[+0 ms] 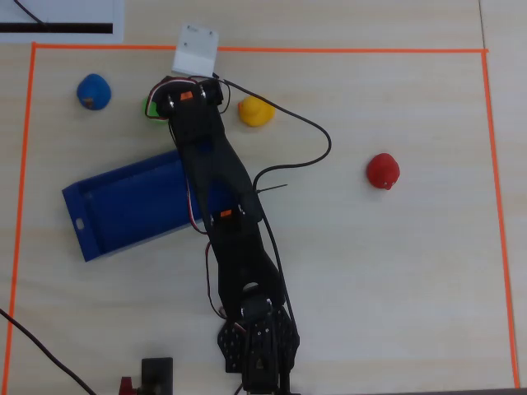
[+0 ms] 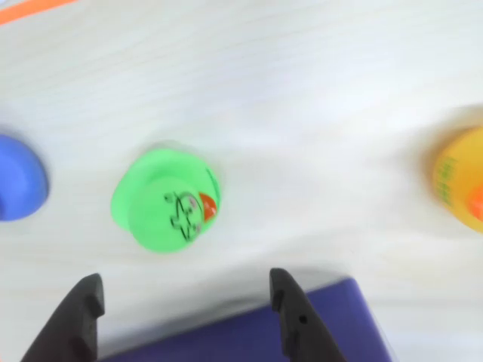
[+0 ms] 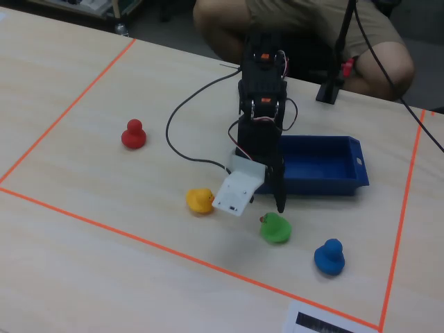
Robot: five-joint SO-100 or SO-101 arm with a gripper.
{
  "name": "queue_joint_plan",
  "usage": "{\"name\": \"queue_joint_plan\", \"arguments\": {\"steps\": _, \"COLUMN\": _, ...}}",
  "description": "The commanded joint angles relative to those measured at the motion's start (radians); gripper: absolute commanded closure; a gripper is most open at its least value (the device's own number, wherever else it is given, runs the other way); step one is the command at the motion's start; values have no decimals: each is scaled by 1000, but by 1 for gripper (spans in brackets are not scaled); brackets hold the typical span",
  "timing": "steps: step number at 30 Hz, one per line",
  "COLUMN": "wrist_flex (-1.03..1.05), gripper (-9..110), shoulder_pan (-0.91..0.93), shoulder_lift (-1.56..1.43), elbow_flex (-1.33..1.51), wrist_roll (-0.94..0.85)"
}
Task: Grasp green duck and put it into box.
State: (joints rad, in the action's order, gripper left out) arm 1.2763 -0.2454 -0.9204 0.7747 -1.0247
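Note:
The green duck (image 2: 167, 200) stands on the table just ahead of my gripper (image 2: 185, 292), with its orange-red beak to the right in the wrist view. The jaws are wide open and empty, one finger on each side below the duck, not touching it. In the fixed view the gripper (image 3: 272, 205) hangs just above and behind the green duck (image 3: 276, 227). In the overhead view the arm covers most of the green duck (image 1: 150, 108). The blue box (image 1: 123, 206) lies close behind the gripper, and its near wall (image 2: 302, 332) shows between the fingers.
A blue duck (image 1: 94, 90) stands left of the green one and a yellow duck (image 1: 255, 110) right of it in the overhead view. A red duck (image 1: 383, 170) stands far right. Orange tape (image 1: 247, 49) borders the work area. A person sits behind the table (image 3: 312, 28).

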Motion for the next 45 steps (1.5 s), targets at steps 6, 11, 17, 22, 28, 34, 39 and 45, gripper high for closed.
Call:
{"name": "queue_joint_plan", "arguments": {"steps": 6, "wrist_flex": -101, "gripper": 71, "shoulder_pan": -43, "shoulder_lift": 15, "elbow_flex": -37, "wrist_roll": 64}}
{"name": "queue_joint_plan", "arguments": {"steps": 11, "wrist_flex": -120, "gripper": 71, "shoulder_pan": -48, "shoulder_lift": 74, "elbow_flex": -37, "wrist_roll": 72}}
{"name": "queue_joint_plan", "arguments": {"steps": 17, "wrist_flex": -186, "gripper": 71, "shoulder_pan": -61, "shoulder_lift": 95, "elbow_flex": 15, "wrist_roll": 91}}
{"name": "queue_joint_plan", "arguments": {"steps": 22, "wrist_flex": -212, "gripper": 101, "shoulder_pan": -61, "shoulder_lift": 112, "elbow_flex": 14, "wrist_roll": 106}}
{"name": "queue_joint_plan", "arguments": {"steps": 28, "wrist_flex": -112, "gripper": 101, "shoulder_pan": -44, "shoulder_lift": 77, "elbow_flex": -21, "wrist_roll": 117}}
{"name": "queue_joint_plan", "arguments": {"steps": 34, "wrist_flex": 61, "gripper": 101, "shoulder_pan": -35, "shoulder_lift": -218, "elbow_flex": -78, "wrist_roll": 187}}
{"name": "queue_joint_plan", "arguments": {"steps": 39, "wrist_flex": 149, "gripper": 101, "shoulder_pan": -100, "shoulder_lift": -618, "elbow_flex": 158, "wrist_roll": 222}}
{"name": "queue_joint_plan", "arguments": {"steps": 45, "wrist_flex": 3, "gripper": 101, "shoulder_pan": -160, "shoulder_lift": -1000, "elbow_flex": 790, "wrist_roll": 267}}
